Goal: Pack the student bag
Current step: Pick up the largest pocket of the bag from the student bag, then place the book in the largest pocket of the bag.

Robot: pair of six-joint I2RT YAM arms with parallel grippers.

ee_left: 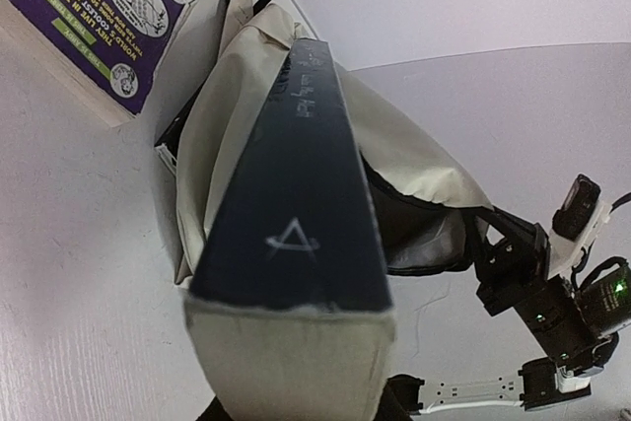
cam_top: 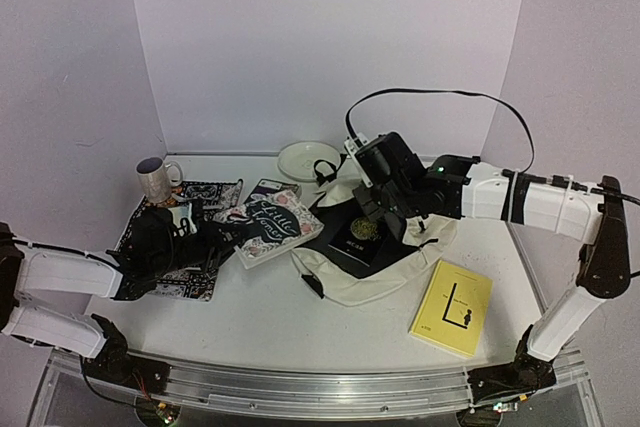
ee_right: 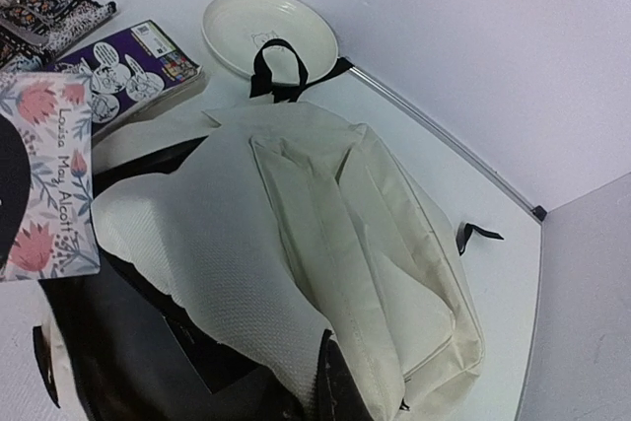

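The cream student bag (cam_top: 400, 262) lies open at mid-table, a black book (cam_top: 355, 237) partly inside its mouth. My right gripper (cam_top: 385, 209) is shut on the bag's upper flap and holds it raised; in the right wrist view the white fabric (ee_right: 237, 273) drapes over my gripper (ee_right: 327, 382), with the black book (ee_right: 118, 342) beneath. My left gripper (cam_top: 222, 237) is shut on a floral book (cam_top: 270, 227), just left of the bag's mouth. In the left wrist view this book (ee_left: 296, 184) shows edge-on in my gripper (ee_left: 294, 386), pointing at the bag (ee_left: 232, 115).
A yellow book (cam_top: 450, 307) lies at the front right. A purple-backed book (ee_right: 133, 71) lies under the floral book's far side. A patterned placemat (cam_top: 185, 282) and a mug (cam_top: 155, 179) are on the left. A cream plate (cam_top: 308, 159) sits at the back.
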